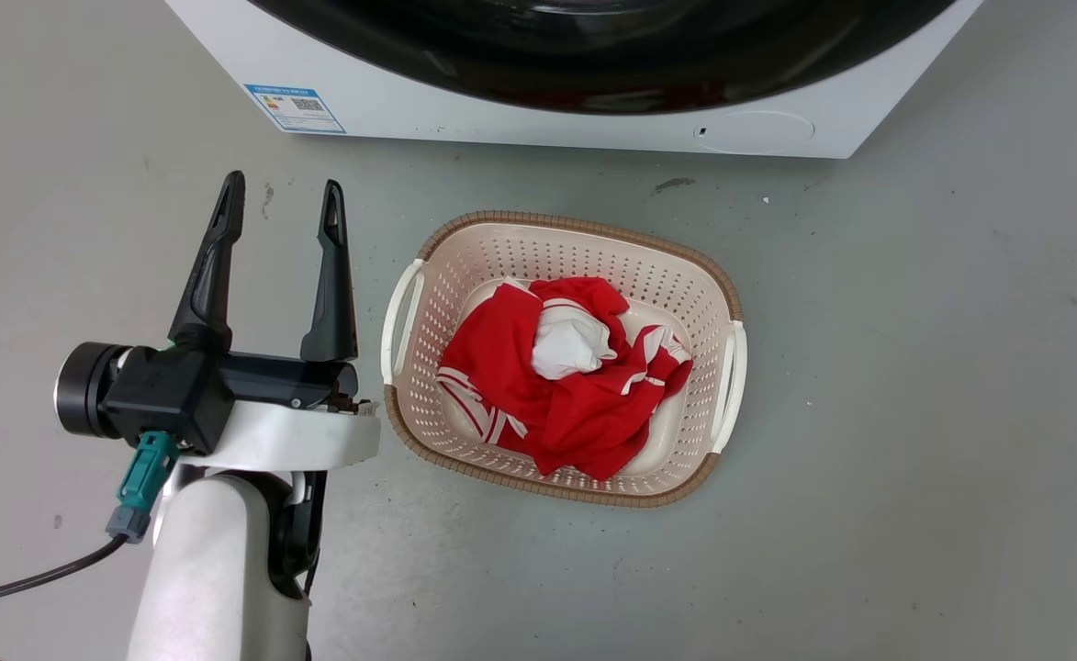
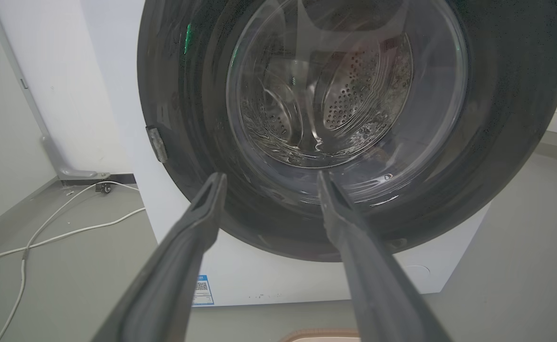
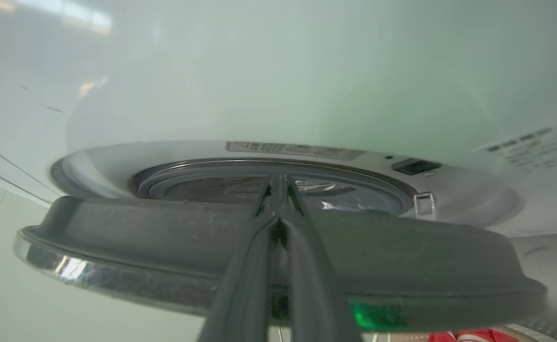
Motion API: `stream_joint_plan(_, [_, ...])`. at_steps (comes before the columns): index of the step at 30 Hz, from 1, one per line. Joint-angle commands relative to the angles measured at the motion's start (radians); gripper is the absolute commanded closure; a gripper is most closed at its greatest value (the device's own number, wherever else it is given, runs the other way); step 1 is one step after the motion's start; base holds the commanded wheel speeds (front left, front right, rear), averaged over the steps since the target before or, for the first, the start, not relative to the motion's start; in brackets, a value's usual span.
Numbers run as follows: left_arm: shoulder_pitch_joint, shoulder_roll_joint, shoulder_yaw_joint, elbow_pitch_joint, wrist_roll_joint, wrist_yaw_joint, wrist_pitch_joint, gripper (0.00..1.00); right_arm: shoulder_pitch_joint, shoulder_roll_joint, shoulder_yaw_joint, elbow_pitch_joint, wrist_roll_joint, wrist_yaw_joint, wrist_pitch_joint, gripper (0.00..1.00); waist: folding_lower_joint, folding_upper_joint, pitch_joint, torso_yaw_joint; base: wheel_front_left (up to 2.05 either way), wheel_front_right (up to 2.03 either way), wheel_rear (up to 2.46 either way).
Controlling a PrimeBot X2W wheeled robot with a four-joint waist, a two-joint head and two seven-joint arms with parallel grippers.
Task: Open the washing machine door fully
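before the washing machine door (image 1: 593, 64), 1 laundry basket (image 1: 465, 266)

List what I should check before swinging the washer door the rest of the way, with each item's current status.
1. Washing machine door off its latch, with a gap showing to the machine front: ok.
2. Door fully open: not ok, only ajar.
3. Right hand shut, fingers lying across the door's edge; firm contact with the door: cannot tell.
4. Left hand open and holding nothing: ok.
5. Laundry basket sits in front of the machine; clear of the door's swing: cannot tell.
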Motion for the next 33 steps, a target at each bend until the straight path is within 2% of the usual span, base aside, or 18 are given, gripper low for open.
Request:
stream_joint_plan(1, [-0.010, -0.001, -0.001, 0.000, -0.005, 0.004, -0.002, 0.00, 0.005, 0.038, 0.008, -0.003, 0.011, 0.000, 0.037, 1.00, -0.0001, 0.0000, 0.001, 0.000, 0.00, 0.00, 0.00])
stream_joint_plan(9, [0.001, -0.001, -0.002, 0.013, -0.015, 0.012, -0.002, 0.00, 0.073, 0.032, -0.004, -0.089, 0.075, 0.000, 0.245, 1.00, -0.0001, 0.0000, -0.024, -0.014, 0.00, 0.00, 0.00])
stream_joint_plan(17, [0.035, -0.001, -0.001, 0.037, -0.004, 0.004, -0.002, 0.00, 0.202, 0.046, 0.012, -0.175, 0.121, 0.000, 0.439, 1.00, -0.0001, 0.0000, -0.103, -0.032, 0.00, 0.00, 0.00])
stream_joint_plan(33, [0.169, 0.004, 0.020, 0.073, 0.022, -0.014, -0.002, 0.00, 0.549, 0.184, 0.094, -0.414, 0.174, 0.000, 0.610, 1.00, -0.0001, 0.0000, -0.288, -0.062, 0.00, 0.00, 0.00])
